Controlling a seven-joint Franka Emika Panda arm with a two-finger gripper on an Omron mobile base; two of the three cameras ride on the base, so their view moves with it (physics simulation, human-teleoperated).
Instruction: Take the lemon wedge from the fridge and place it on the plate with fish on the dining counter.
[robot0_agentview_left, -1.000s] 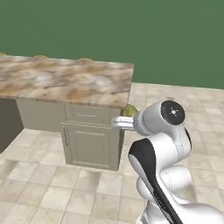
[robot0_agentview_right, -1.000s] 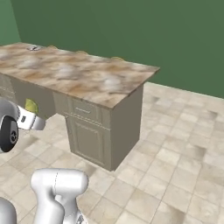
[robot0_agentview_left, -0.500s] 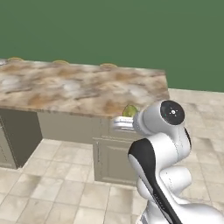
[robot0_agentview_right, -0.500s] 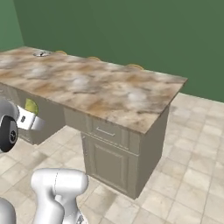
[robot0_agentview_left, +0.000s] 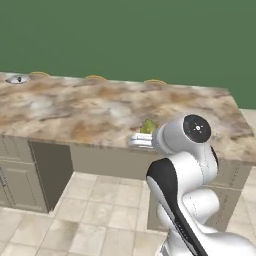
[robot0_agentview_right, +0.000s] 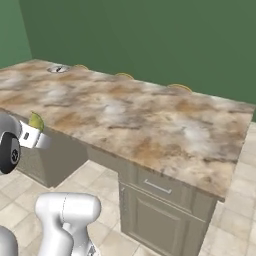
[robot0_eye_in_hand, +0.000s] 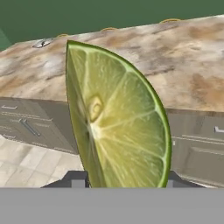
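Your gripper (robot0_eye_in_hand: 122, 181) is part closed on the lemon wedge (robot0_eye_in_hand: 116, 118), held upright beside the dining counter (robot0_agentview_left: 100, 110), with the plate with fish (robot0_agentview_left: 17, 79) far at ten o'clock.

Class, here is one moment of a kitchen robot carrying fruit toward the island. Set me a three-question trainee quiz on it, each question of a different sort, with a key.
1. True or false: the lemon wedge lies on the dining counter.
2. Multiple choice: the plate with fish sits (A) at the counter's far left corner in the left base view, (B) beside the arm, (C) on the floor.
3. Fill in: the wall behind the counter is ____.

Key
1. False: the gripper is shut on it, short of the counter's near edge.
2. A.
3. Green.
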